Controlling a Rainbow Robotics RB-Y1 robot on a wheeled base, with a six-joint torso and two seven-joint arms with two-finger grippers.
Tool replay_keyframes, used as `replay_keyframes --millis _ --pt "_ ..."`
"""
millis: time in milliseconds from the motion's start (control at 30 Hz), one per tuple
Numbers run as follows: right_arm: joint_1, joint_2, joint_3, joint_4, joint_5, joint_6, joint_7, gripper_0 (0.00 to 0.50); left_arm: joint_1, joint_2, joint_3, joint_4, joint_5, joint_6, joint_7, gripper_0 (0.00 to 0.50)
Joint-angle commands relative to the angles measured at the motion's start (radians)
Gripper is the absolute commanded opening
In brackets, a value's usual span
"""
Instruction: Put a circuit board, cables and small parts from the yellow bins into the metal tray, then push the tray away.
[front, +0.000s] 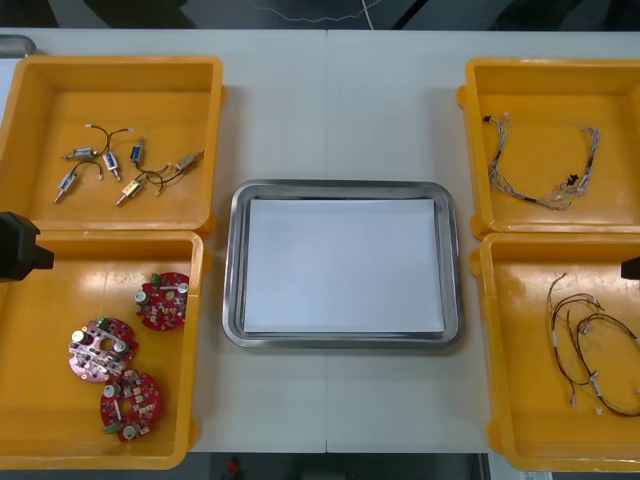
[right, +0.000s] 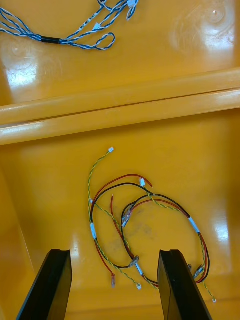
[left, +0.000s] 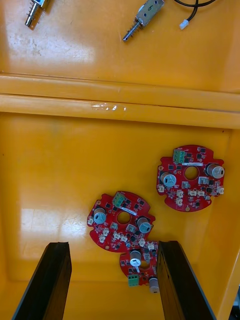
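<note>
A metal tray (front: 340, 187), white inside, sits mid-desk (front: 330, 110) between four yellow bins (front: 110, 65). Left of the tray, the nearer bin holds three round red circuit boards (front: 102, 348). The left pincer (left: 112, 245) hangs over them, fingers spread apart and empty; one finger hides part of the board nearest it. Right of the tray, the right pincer (right: 114, 252), also spread and empty, hangs over tangled red and yellow cables (right: 127, 212). The farther bins hold small metal parts (front: 134, 153), left of the tray, and twisted blue and white cables (right: 50, 40), right of it. From above, both arms are cut off at the edges.
</note>
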Motion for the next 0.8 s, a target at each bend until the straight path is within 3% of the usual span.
replay_keyframes --millis 33,433,800 --pt "0.015 -0.037 -0.023 -0.007 -0.003 0.002 -0.037 0.5 0.013 0.041 0.029 -0.028 0.007 0.006 -0.051 0.5" --pt "0.008 -0.029 -0.032 -0.015 -0.008 0.002 -0.036 0.5 0.041 0.01 -0.004 -0.001 -0.01 0.006 -0.054 0.5" --pt "0.109 -0.04 -0.043 -0.047 -0.013 0.002 -0.004 0.5 0.041 0.012 -0.008 0.036 0.005 0.006 -0.113 0.5"
